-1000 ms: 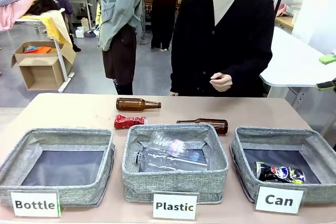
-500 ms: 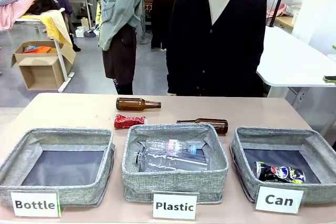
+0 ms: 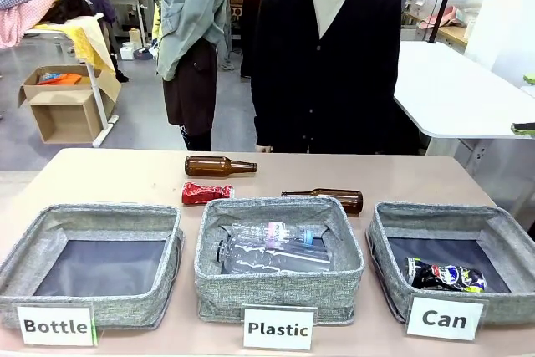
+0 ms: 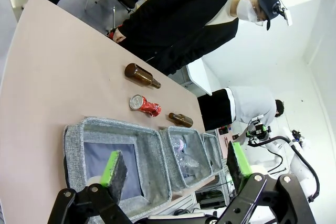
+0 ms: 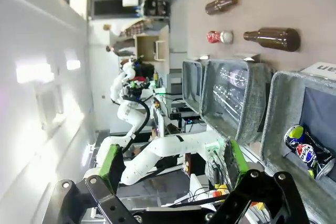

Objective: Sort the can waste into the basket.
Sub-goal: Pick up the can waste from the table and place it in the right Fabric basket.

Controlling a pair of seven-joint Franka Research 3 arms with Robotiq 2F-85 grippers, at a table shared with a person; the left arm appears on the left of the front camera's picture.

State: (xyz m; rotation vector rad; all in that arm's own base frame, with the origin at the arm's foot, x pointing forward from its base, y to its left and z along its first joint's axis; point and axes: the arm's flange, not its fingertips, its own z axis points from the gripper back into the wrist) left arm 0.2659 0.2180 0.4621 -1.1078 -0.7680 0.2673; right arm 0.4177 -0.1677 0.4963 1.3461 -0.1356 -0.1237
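Black crushed can (image 3: pixel 445 275) with blue-white markings, lying on its side on the dark bottom of the Can basket (image 3: pixel 451 211), near the front wall behind the white card (image 3: pixel 444 318). Red crushed can (image 3: pixel 206 193) lying on the table (image 3: pixel 125 177), just behind the far-left corner of the Plastic basket (image 3: pixel 279 290) and apart from the Can basket. Neither can has moved over the last second. One brown glass bottle (image 3: pixel 219 166) lies just beyond the red can; a second brown bottle (image 3: pixel 328 199) lies just beyond the far rim of the Plastic basket, which holds a clear plastic bottle (image 3: pixel 272 247) in a slightly different pose than a second ago. The Bottle basket (image 3: pixel 92 307) stands at the robot's left. At the far edge, the person (image 3: pixel 326 56) has shifted towards picture left and lowered the hand earlier held at the waist. Left gripper (image 4: pixel 176 162), high off to the left, and right gripper (image 5: pixel 172 158), high off the table's right side: jaws spread wide, green pads holding nothing.
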